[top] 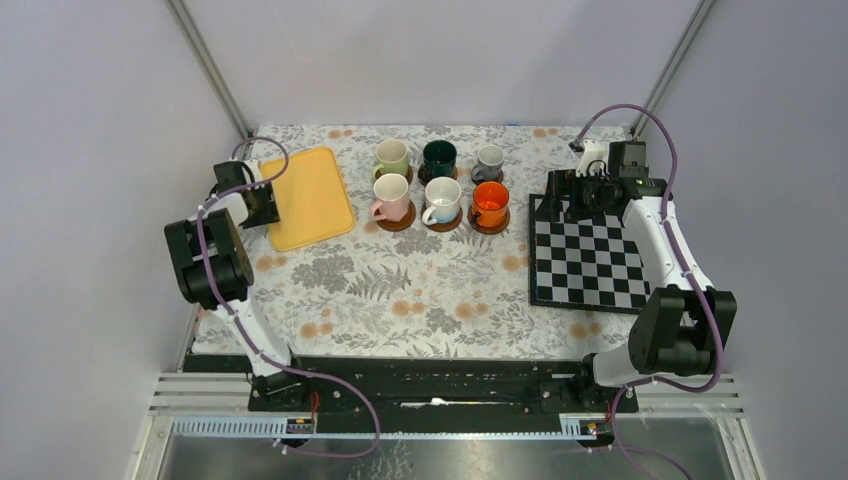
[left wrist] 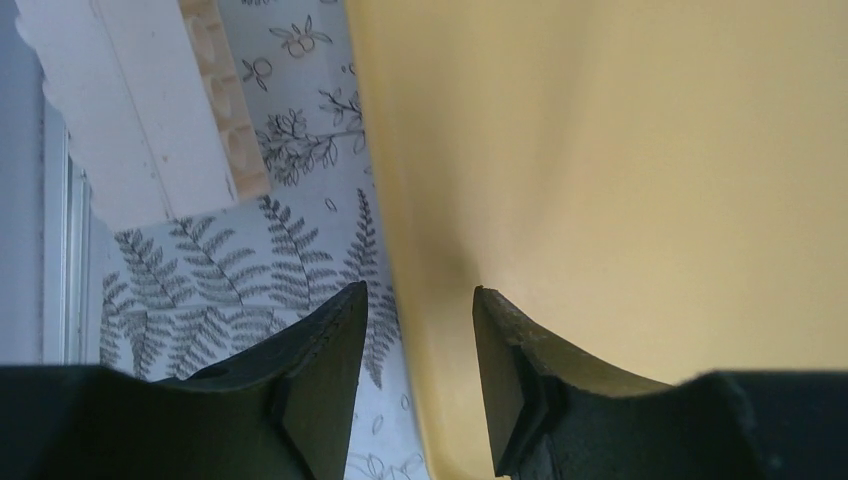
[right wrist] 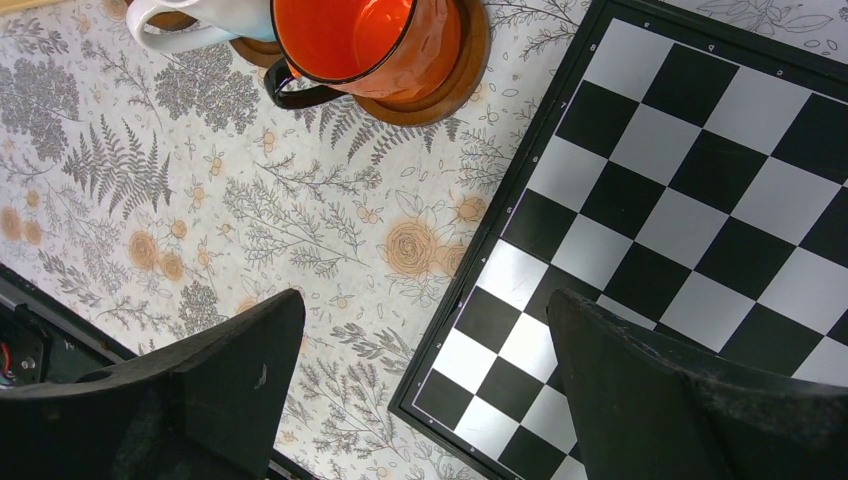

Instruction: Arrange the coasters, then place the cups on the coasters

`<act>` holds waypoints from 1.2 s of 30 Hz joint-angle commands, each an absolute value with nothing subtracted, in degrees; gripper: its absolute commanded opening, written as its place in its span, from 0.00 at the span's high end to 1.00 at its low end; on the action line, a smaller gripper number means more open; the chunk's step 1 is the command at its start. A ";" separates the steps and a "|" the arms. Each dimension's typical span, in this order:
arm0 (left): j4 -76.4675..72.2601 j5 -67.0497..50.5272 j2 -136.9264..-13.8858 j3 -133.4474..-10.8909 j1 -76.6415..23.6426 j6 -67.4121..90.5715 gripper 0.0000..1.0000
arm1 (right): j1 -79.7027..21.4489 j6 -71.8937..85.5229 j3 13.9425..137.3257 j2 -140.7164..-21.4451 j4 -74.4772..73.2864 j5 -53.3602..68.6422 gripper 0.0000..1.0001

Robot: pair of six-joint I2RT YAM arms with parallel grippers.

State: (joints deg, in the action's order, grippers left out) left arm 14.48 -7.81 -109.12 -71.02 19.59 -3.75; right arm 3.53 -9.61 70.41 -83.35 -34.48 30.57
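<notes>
Cups [top: 441, 200] sit 2x3 on brown coasters [top: 397, 224]; L claw [left wrist: 420, 290] half-wide astride tray [left wrist: 600, 150] rim, R claw [right wrist: 425, 300] wide

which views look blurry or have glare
Left wrist: the yellow tray is so close it reads as a soft, featureless field. Right wrist: sharp, mild sheen on the chessboard. Top external: evenly lit, no harsh shadows.

6 cups [top: 441, 200] on coasters [right wrist: 468, 62] between tray [top: 310, 195], left, and chessboard [top: 585, 255], right
</notes>
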 commanded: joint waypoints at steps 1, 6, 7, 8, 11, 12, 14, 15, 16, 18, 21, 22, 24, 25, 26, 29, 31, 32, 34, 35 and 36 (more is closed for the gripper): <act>10.02 -5.88 -111.75 -75.79 20.28 -5.18 0.53 | 3.60 -10.48 70.92 -81.75 -35.40 30.38 0.02; 10.74 -7.99 -115.99 -79.99 20.66 -5.44 0.60 | 3.60 -10.48 71.04 -81.73 -35.47 30.21 0.02; 11.11 -8.66 -116.58 -80.61 20.74 -5.45 0.62 | 3.63 -10.46 71.10 -81.74 -35.49 30.19 0.02; 11.51 -9.06 -117.10 -81.16 20.74 -5.67 0.64 | 3.61 -10.46 71.12 -81.74 -35.62 30.15 0.02; 12.59 -9.31 -117.72 -81.53 20.80 -6.79 0.75 | 3.60 -10.62 71.15 -81.64 -35.66 29.91 0.02; 12.88 -9.37 -117.59 -81.14 20.87 -7.42 0.79 | 3.60 -10.76 71.11 -81.59 -35.72 29.80 0.02; 13.33 -9.53 -116.80 -79.78 21.22 -8.73 0.87 | 3.60 -10.82 71.09 -81.48 -35.68 29.66 0.02; 13.55 -9.57 -116.28 -78.75 21.44 -9.43 0.92 | 3.60 -10.92 71.07 -81.51 -35.74 29.72 0.02; 13.78 -9.58 -115.75 -77.74 21.63 -10.10 0.95 | 3.60 -10.92 71.10 -81.48 -35.76 29.72 0.02; 14.38 -9.69 -114.36 -75.50 22.24 -11.71 1.00 | 3.60 -10.98 71.02 -81.49 -35.84 29.83 0.02; 15.22 -10.27 -111.77 -71.37 23.02 -14.68 1.00 | 3.60 -11.16 71.01 -81.52 -35.77 29.92 0.02; 15.36 -10.47 -110.71 -69.85 23.16 -16.10 1.00 | 3.60 -11.16 71.04 -81.50 -35.79 29.96 0.02; 15.53 -10.54 -108.52 -66.33 23.21 -19.37 1.00 | 3.60 -11.23 71.10 -81.57 -35.69 30.04 0.02; 15.47 -10.79 -107.44 -64.93 23.34 -20.82 1.00 | 3.60 -11.27 71.17 -81.67 -35.68 30.20 0.02; 15.52 -11.35 -106.35 -63.82 23.46 -22.47 1.00 | 3.60 -11.32 71.19 -81.65 -35.65 30.30 0.02; 15.49 -12.46 -103.78 -61.28 23.59 -27.65 1.00 | 3.60 -11.25 71.42 -81.91 -35.69 30.38 0.02; 16.28 -13.37 -102.84 -60.82 23.69 -31.66 1.00 | 3.60 -11.34 71.61 -82.06 -35.82 30.42 0.02; 17.05 -13.74 -102.69 -61.01 23.70 -33.85 1.00 | 3.60 -11.41 71.59 -82.05 -35.90 30.42 0.02; 19.18 -14.32 -103.18 -62.12 23.82 -38.86 1.00 | 3.60 -11.56 71.62 -81.97 -35.96 30.38 0.02; 20.60 -14.53 -103.59 -62.95 23.85 -41.27 1.00 | 3.60 -11.60 71.59 -81.96 -35.96 30.25 0.02; 21.60 -14.76 -103.93 -63.66 23.98 -43.60 1.00 | 3.60 -11.67 71.54 -81.88 -35.96 30.26 0.02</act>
State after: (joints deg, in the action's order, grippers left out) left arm 14.63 -13.32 -104.07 -62.33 23.51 -29.87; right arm 3.53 -10.61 70.41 -83.35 -35.05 30.50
